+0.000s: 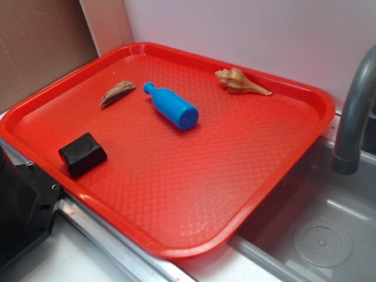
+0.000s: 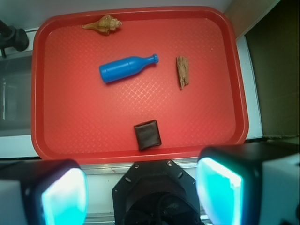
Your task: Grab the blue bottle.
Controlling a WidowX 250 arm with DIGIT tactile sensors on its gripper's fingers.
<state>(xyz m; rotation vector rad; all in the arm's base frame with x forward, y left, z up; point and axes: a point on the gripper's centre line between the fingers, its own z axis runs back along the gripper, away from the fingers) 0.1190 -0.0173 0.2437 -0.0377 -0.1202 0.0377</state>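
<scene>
- A pale wall at the back, a strip of brown cardboard (image 1: 35,53) to one side, and a grey sink (image 1: 317,235) with its grey faucet (image 1: 352,117) alongside; across it all sits a big red tray (image 1: 194,194) with a textured floor
- The blue bottle (image 1: 171,106) lies on its side near the middle of the tray; in the exterior view its cap points toward the back-left and its flat base faces us
- A spiral seashell (image 1: 241,82) rests by the far rim, well apart from the bottle; a brown sliver of wood (image 1: 117,93) lies just beside the bottle's cap end, not touching
- A black block (image 1: 82,154) sits alone near the tray's front-left edge
- From the wrist view, the gripper (image 2: 140,187) hangs off the tray, over the near rim; its two fingers (image 2: 61,197) are spread wide at the frame's bottom corners, jaws released, nothing between them
- The bottle is well clear of the gripper, with the black block lying between the two
</scene>
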